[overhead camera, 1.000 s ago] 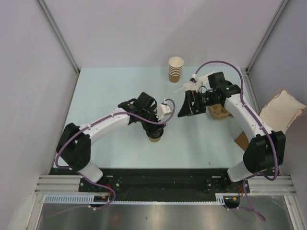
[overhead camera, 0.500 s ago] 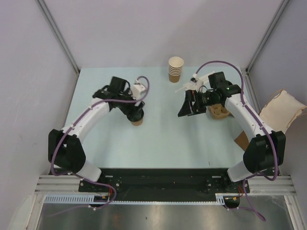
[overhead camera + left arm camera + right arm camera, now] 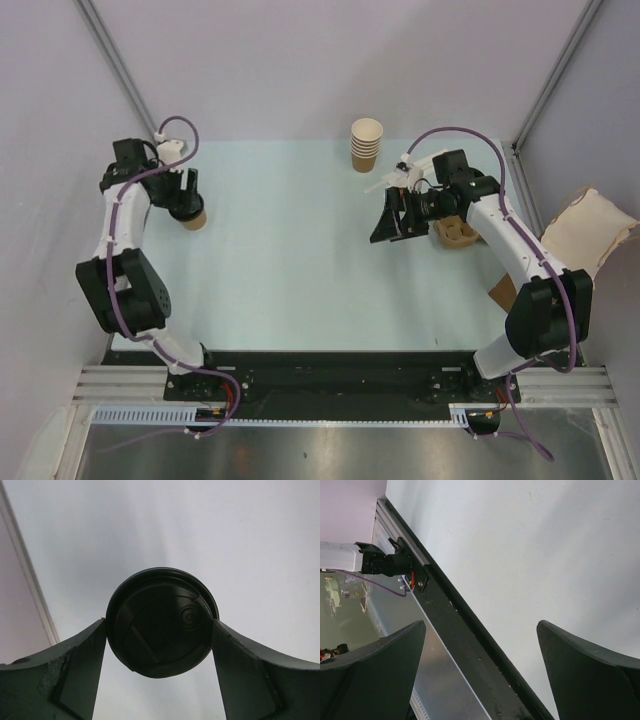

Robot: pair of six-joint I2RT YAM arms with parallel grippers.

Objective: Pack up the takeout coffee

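The takeout coffee [image 3: 196, 221], a small tan paper cup with a round black lid [image 3: 162, 622], is at the far left of the table near the side wall. My left gripper [image 3: 184, 203] is shut on it. In the left wrist view both fingers [image 3: 82, 660] press against opposite sides of the lid, and the cup body is hidden beneath it. My right gripper [image 3: 396, 218] hovers at the right of the table, open, with nothing between its fingers [image 3: 590, 670].
A stack of lidless tan cups [image 3: 366, 145] stands at the back centre. A brown pulp cup tray [image 3: 456, 234] lies under the right arm. A brown paper bag [image 3: 590, 228] sits past the table's right edge. The black base rail [image 3: 465, 645] runs along the near edge.
My left arm has swung from the table's middle to its far left, carrying the cup with it. The right arm has not moved.
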